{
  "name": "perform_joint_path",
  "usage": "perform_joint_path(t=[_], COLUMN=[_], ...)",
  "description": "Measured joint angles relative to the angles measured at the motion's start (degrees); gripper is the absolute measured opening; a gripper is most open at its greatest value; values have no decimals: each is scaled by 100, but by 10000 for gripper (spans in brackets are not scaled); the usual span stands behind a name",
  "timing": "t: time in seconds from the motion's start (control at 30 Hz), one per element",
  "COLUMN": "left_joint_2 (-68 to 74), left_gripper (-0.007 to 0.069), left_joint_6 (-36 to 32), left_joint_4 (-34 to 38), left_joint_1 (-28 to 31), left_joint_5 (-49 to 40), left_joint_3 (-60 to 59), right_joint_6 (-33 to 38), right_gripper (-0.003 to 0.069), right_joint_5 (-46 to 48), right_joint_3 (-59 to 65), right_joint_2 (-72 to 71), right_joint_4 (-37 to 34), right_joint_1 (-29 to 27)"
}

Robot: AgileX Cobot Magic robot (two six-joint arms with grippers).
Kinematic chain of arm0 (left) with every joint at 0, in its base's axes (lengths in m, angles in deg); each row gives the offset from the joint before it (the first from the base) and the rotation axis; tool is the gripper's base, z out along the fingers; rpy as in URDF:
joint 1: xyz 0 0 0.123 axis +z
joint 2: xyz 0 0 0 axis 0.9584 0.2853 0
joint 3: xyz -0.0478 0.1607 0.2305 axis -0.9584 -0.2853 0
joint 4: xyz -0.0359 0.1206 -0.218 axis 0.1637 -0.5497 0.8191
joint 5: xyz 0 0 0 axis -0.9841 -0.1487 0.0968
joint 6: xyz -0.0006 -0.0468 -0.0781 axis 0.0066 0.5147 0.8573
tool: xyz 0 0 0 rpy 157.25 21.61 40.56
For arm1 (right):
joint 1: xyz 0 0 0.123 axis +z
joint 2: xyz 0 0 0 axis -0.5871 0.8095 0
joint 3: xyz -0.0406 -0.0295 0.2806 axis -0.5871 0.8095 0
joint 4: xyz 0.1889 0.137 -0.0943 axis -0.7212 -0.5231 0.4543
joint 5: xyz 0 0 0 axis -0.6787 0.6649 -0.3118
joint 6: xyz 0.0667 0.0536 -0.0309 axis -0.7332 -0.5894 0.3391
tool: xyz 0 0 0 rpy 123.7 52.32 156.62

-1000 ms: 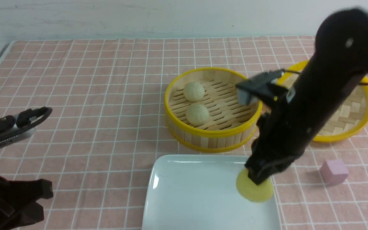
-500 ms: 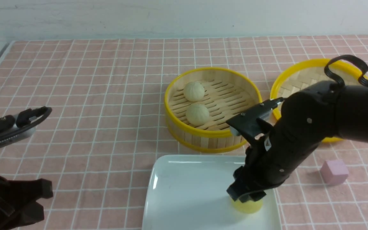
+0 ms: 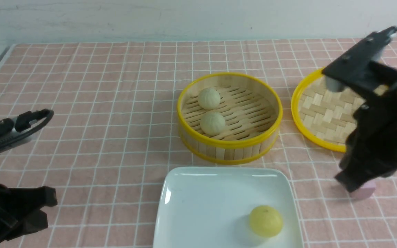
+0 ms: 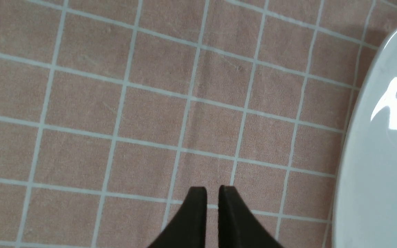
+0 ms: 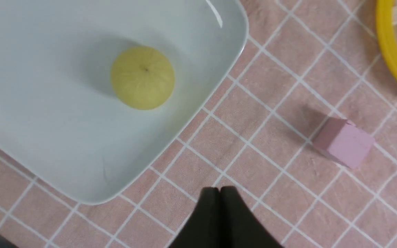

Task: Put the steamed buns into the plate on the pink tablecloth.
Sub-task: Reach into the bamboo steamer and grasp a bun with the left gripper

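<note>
The robot's black right arm (image 3: 384, 117) came in from the right side of the front view, blurred and cut off by the picture's edge. Its dark right gripper (image 5: 219, 189) pointed down over the salmon-pink tablecloth (image 3: 98, 137) with thin white grid lines, off to the right of the large glossy white square plate (image 3: 198, 206). In the front view it partly hid a small pink cube (image 3: 364, 191). The 2 fingers of that gripper were pressed together with nothing between them.

The black left arm (image 3: 9, 210) reached in low at the left, well apart from the plate in the front view. The tips of the left gripper (image 4: 212, 188) stood slightly parted, a narrow gap between them and only cloth seen through it.

The smooth yellow round bun (image 3: 266, 221) sat inside the plate, towards its right side, apart from both grippers. It was round, with no clear long axis; a small dark dimple on it showed in the right wrist view.

The 2 pale beige round buns (image 3: 209, 98) (image 3: 212, 123) rested in the left part of the yellow-rimmed round bamboo steamer (image 3: 221, 151), 1 farther back and 1 nearer the plate, both apart from the fingers. They too were round, without a clear long axis; which way their pleats faced could not be told. The steamer stood just beyond the plate, and the yellow-rimmed woven lid (image 3: 326, 113) lay to its right, partly behind the right arm.
</note>
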Motion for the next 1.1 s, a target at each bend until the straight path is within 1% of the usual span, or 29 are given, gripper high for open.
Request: perform_joint_path(t=[0.1,0.13,0.17,0.27,0.33,0.37,0.4,0.43,0.5,0.53,0.6,0.63,0.7,0.8,0.83,0.87,0.9,0.93,1.03,1.1], left_joint_2=[95,118,246,436,667,723,1021,1058,1483,1782,2338,2574,3312,4183,4244,4782,5067,5123,5844,6268], left_gripper=[92,92,108,139,181,195,239,250,300,330,371,386,403,410,411,412,412,412,412,410], left_joint_6=[-164,-164,-330,-565,-793,-838,-975,-1001,-1048,-1042,-899,-805,-501,-120,-92,171,294,294,618,717], left_joint_4=[58,75,355,867,1352,1441,1747,1798,1877,1844,1628,1469,1007,292,239,-266,-501,-501,-1054,-1320], left_joint_1=[0,0,-23,-214,-614,-720,-1277,-1344,-1934,-2341,-2778,-2908,-3201,-3392,-3412,-3496,-3525,-3524,-3558,-3557], left_joint_5=[-21,-29,-154,-250,-236,-209,-9,21,334,559,716,729,705,532,496,321,222,201,-77,-232], left_joint_3=[225,274,562,891,1157,1207,1434,1460,1760,1985,2450,2664,3396,4286,4427,5055,5388,5452,6263,6667], right_joint_6=[-77,-77,-83,-83,-62,-51,-30,-30,-23,-17,-9,-9,-9,-5,-5,-5,-5,-5,-5,1], right_gripper=[-13,-13,-13,-13,-13,-13,-12,-12,-10,-8,-8,-8,-6,-6,-6,-5,-5,-5,-2,-1], right_joint_5=[47,52,99,15,-312,-446,-830,-930,-1318,-1524,-1707,-1751,-1817,-1829,-1830,-1848,-1856,-1856,-1856,-1856], right_joint_3=[373,441,829,1328,1795,1884,2271,2311,2668,2839,3045,3117,3235,3264,3264,3264,3264,3264,3264,3264], right_joint_2=[-894,-960,-1626,-2417,-3056,-3178,-3680,-3730,-4136,-4376,-4572,-4601,-4614,-4614,-4614,-4614,-4614,-4614,-4614,-4614], right_joint_4=[6,6,23,58,173,216,456,486,742,908,1058,1104,1129,1129,1133,1146,1146,1146,1146,1146], right_joint_1=[0,0,0,0,0,0,0,0,0,0,0,0,0,0,0,0,0,0,0,0])
